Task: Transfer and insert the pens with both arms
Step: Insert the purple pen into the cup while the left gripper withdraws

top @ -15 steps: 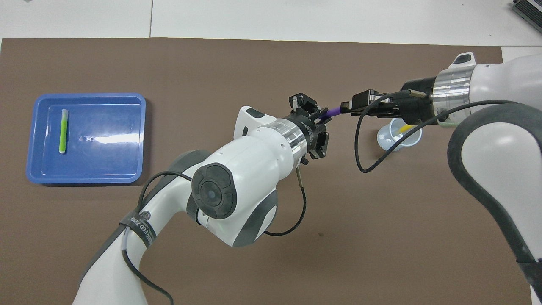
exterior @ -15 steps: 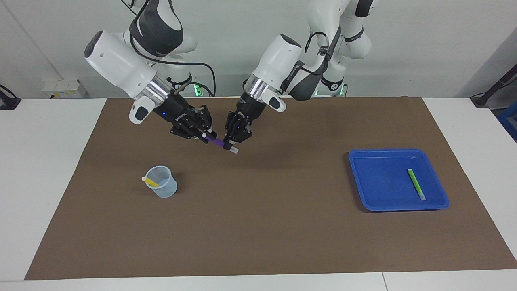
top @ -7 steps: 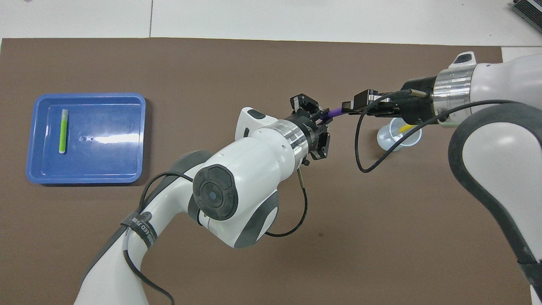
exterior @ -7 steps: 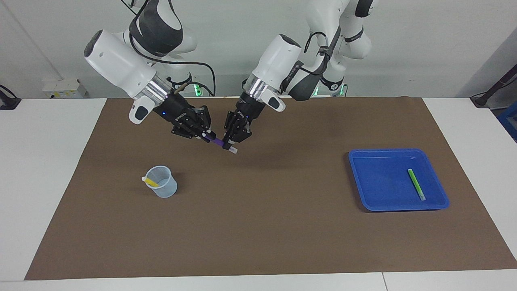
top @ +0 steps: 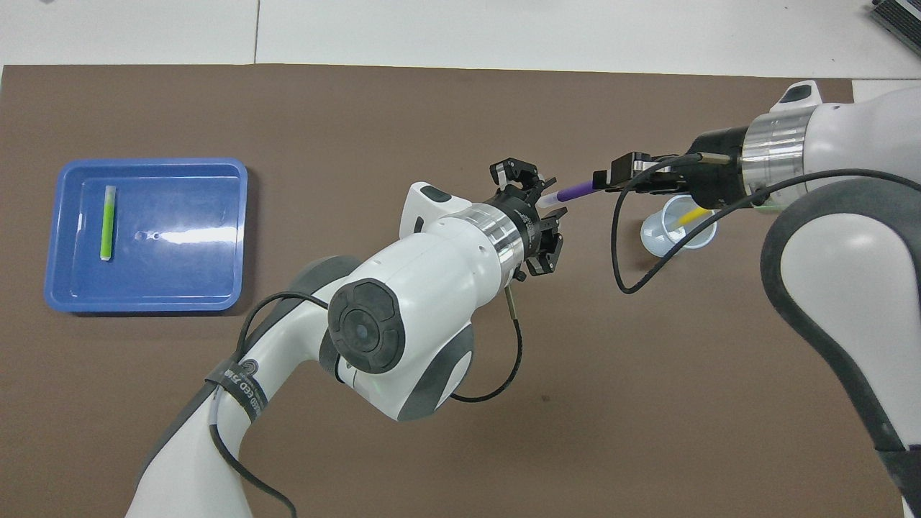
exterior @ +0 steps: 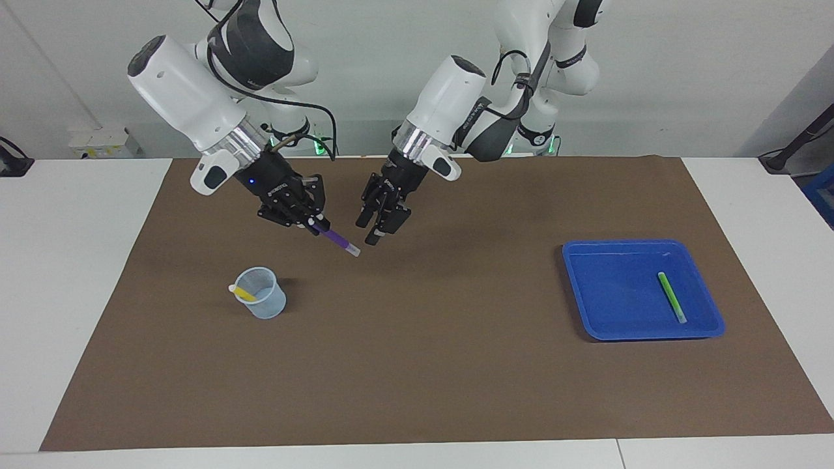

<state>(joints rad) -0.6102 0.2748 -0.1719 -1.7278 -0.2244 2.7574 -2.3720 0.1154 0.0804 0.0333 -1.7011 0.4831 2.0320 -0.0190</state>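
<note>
My right gripper (exterior: 314, 225) is shut on the purple pen (exterior: 337, 240), which it holds in the air with the whitish cap end pointing down and toward the left gripper. My left gripper (exterior: 366, 233) hangs open just beside that cap end, not touching the pen. From overhead the purple pen (top: 575, 191) sticks out of the right gripper (top: 611, 180) toward the left one. A yellow pen (exterior: 245, 294) leans in a clear cup (exterior: 266, 303) at the right arm's end. A green pen (exterior: 671, 297) lies in the blue tray (exterior: 612, 293).
A brown mat (exterior: 423, 365) covers most of the white table. The blue tray (top: 180, 273) lies toward the left arm's end and the cup (top: 665, 241) toward the right arm's end. Both arms lean in over the mat's middle.
My left gripper has opened and let go of the purple pen. My right gripper has drawn back toward its own end of the table, taking the pen with it.
</note>
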